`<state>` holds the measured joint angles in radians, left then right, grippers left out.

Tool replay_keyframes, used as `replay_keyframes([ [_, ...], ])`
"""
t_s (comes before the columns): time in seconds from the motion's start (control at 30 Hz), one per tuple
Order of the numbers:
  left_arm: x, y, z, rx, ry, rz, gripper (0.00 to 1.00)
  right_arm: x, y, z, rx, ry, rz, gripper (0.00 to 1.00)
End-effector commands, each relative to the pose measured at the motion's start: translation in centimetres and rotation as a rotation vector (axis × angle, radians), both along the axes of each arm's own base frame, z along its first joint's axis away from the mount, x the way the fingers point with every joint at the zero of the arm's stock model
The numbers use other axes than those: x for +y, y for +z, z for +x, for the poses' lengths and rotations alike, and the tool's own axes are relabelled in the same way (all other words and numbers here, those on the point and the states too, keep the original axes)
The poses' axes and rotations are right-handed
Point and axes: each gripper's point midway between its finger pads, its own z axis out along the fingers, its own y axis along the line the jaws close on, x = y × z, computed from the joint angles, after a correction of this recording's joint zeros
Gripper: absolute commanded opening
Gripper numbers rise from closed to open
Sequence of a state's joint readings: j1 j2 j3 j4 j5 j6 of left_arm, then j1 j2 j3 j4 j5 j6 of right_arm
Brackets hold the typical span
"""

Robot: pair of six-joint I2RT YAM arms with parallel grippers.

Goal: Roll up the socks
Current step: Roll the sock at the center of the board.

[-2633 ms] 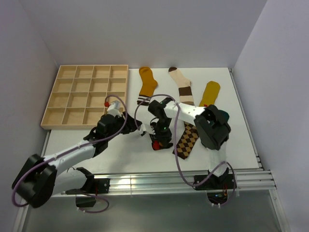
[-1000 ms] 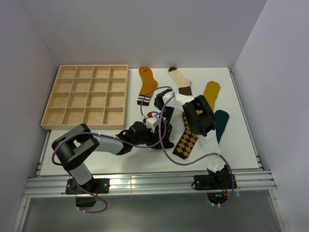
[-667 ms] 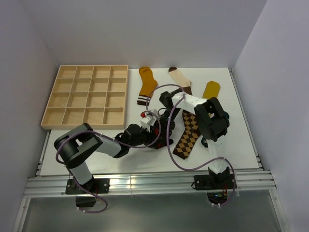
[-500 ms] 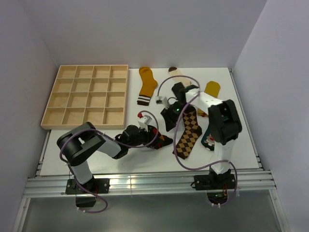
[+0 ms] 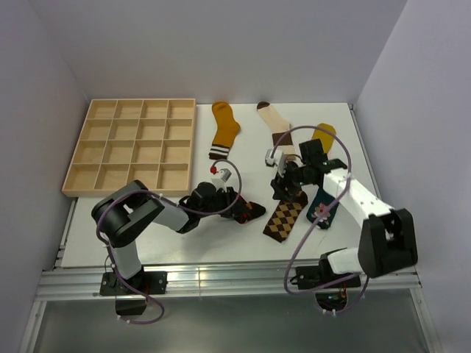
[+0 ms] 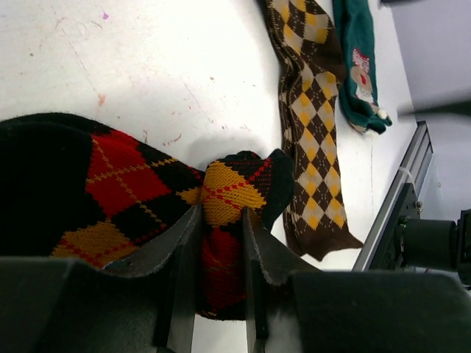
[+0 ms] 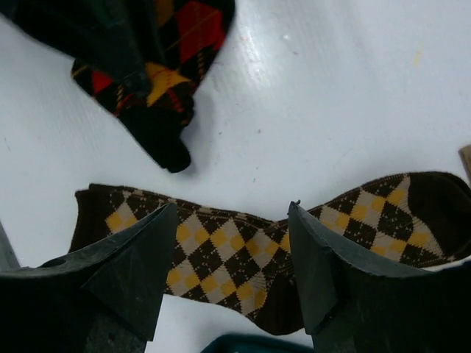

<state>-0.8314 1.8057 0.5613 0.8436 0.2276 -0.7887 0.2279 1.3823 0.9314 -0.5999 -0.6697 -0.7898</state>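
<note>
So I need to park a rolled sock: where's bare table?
Bare table lies near-left, between the wooden tray and the front edge. A strip runs between the mustard sock and cream sock. Crowded: centre-right, where the left fingers pinch the red argyle sock beside the brown argyle sock and teal sock.

Robot test cell in a lab, not a lived-in room.

- Plain pale-grey partition walls (image 5: 221, 44) box in a flat white tabletop (image 5: 353, 132) at 9, 12 and 3 o'clock.
- Ribbed aluminium extrusion rail (image 5: 235, 278) runs along the 6 o'clock edge.
- Two white-and-black jointed robot arms, left (image 5: 158, 215) and right (image 5: 353, 197), are mounted there.
- Loose purple cables (image 5: 293, 254) loop along each arm.
- Pale wooden tray of square compartments (image 5: 129, 140) sits at 10 o'clock.
- Short patterned fabric socks (image 5: 224, 125) lie flat from 12 to 3 o'clock.
- Tabletop is scuffed, with small pink and purple marks in the left wrist view.
</note>
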Motion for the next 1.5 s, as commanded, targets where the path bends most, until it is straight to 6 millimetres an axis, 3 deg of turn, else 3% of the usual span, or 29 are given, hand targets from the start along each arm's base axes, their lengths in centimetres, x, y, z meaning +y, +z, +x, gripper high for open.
replay_keyframes([
  [0.0, 5.7, -8.9, -3.2, 0.253, 0.032, 0.349, 0.0, 1.1, 1.0, 0.2, -0.268, 0.142, -0.012, 0.7],
  [0.07, 6.1, -9.2, -3.2, 0.275, 0.039, 0.37, 0.0, 1.2, 0.3, -0.7, -0.373, 0.164, -0.057, 0.72],
  [0.1, 6.3, -9.2, -3.1, 0.282, 0.043, 0.371, 0.0, 2.3, -1.1, -2.4, -0.383, 0.227, -0.074, 0.73],
  [0.13, 6.4, -9.3, -3.0, 0.287, 0.048, 0.373, 0.0, 3.0, -0.9, -2.5, -0.438, 0.253, -0.076, 0.73],
  [0.23, 6.8, -9.8, -3.3, 0.311, 0.054, 0.389, 0.0, 4.5, -2.7, -3.7, -0.442, 0.335, -0.109, 0.73],
  [0.4, 7.0, -10.4, -3.9, 0.332, 0.061, 0.375, 0.0, 6.4, -3.3, -3.8, -0.544, 0.385, -0.141, 0.74],
  [0.67, 7.1, -10.8, -4.5, 0.354, 0.05, 0.359, 0.0, 8.5, -4.9, -4.5, -0.56, 0.456, -0.176, 0.74],
  [0.8, 6.9, -10.4, -4.4, 0.341, 0.037, 0.355, 0.0, 8.6, -6.5, -4.9, -0.54, 0.496, -0.221, 0.73],
  [1.0, 6.5, -10.0, -4.6, 0.333, -0.003, 0.347, 0.0, 9.4, -7.0, -4.4, -0.563, 0.519, -0.279, 0.69],
  [1.13, 5.7, -9.3, -5.2, 0.336, -0.06, 0.311, 0.0, 9.7, -8.1, -3.5, -0.532, 0.521, -0.347, 0.54],
  [1.3, 4.9, -8.0, -5.2, 0.326, -0.093, 0.28, 0.0, 9.6, -8.9, -3.3, -0.523, 0.526, -0.385, 0.25],
  [1.4, 4.7, -6.5, -4.5, 0.3, -0.082, 0.259, 0.13, 9.2, -8.8, -3.7, -0.526, 0.529, -0.393, 0.19],
  [1.47, 4.4, -5.5, -3.9, 0.282, -0.072, 0.244, 0.26, 8.7, -8.9, -3.8, -0.531, 0.525, -0.406, 0.17],
])
